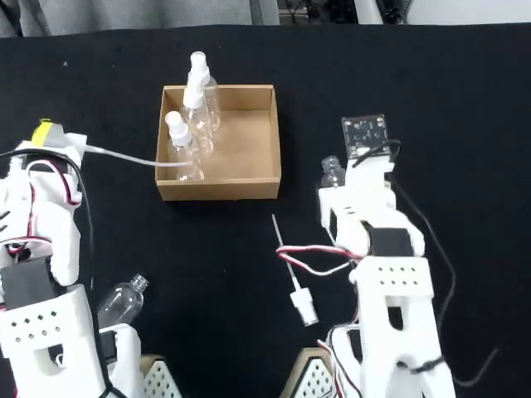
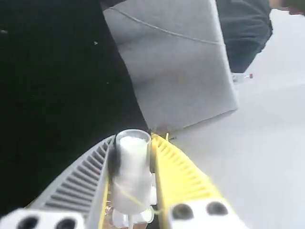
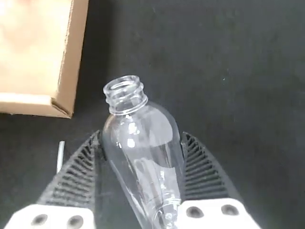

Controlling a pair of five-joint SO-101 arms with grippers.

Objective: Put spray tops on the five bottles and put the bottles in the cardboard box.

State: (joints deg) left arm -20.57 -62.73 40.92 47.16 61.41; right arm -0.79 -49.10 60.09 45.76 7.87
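Clear bottle [image 3: 138, 143] in R gripper [image 3: 140, 138], base out of frame

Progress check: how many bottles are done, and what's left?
Done: what look like three capped bottles stand in the cardboard box. In hand: left gripper holds a spray top, right gripper an open bottle. Left: cap that one, then the loose bottle with the loose spray top on the table, and box both.
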